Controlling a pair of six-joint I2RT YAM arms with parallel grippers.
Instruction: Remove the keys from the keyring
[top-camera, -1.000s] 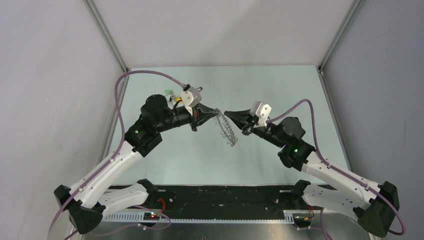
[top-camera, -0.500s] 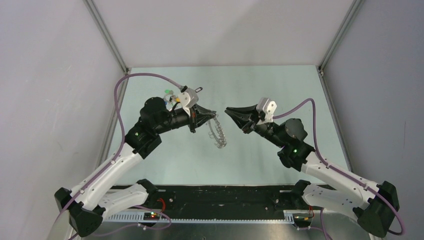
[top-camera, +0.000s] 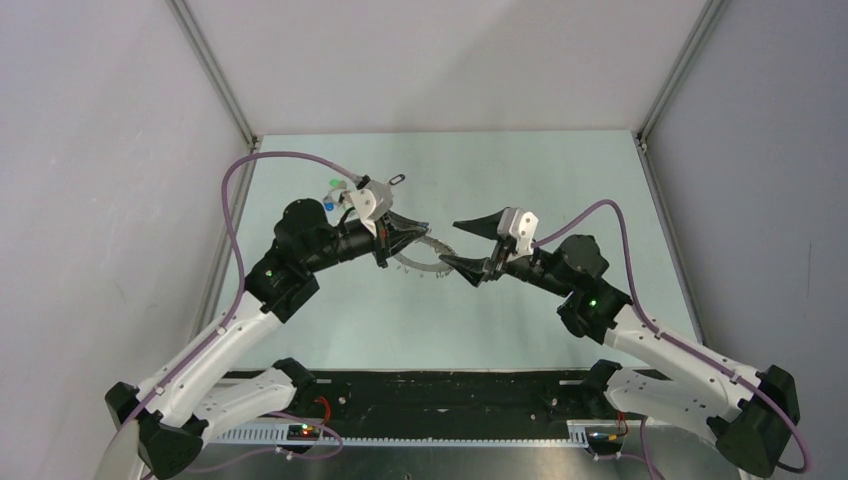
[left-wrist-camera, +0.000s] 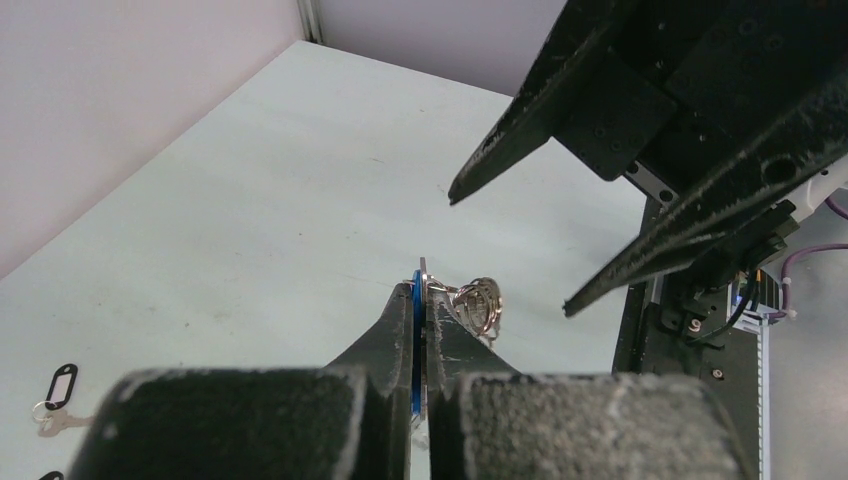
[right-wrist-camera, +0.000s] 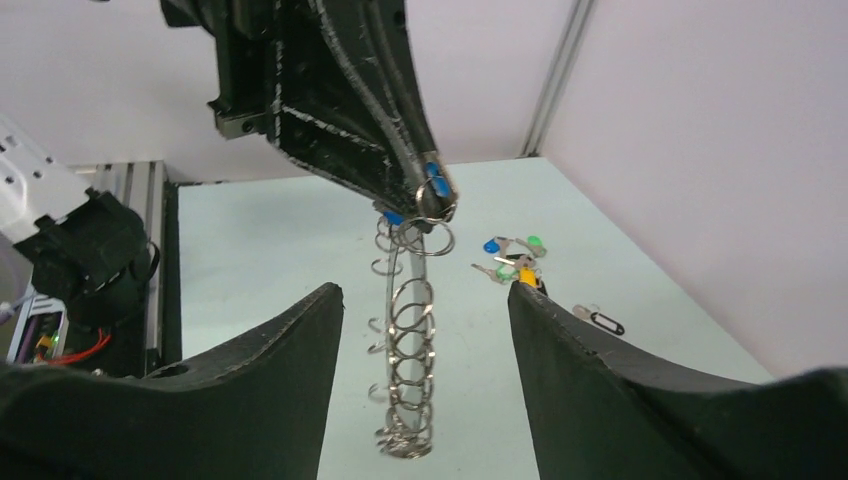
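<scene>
Grips the top of the large thin grey metal keyring (top-camera: 422, 262) in the left gripper (left-wrist-camera: 421, 292), jaws clenched flat on the hoop. Lets many small silver-grey metal rings (right-wrist-camera: 408, 345) dangle in a fringe below those clenched jaws, clear of the pale green table (top-camera: 520, 170). Faces them with the right gripper (top-camera: 452, 243), jaws released and spread wide, fringe framed between its fingers in the right wrist view. Leaves, beyond the right jaws on the tabletop, a cluster of colour-capped keys (right-wrist-camera: 512, 258) and a black-tagged single key (right-wrist-camera: 598, 320).
</scene>
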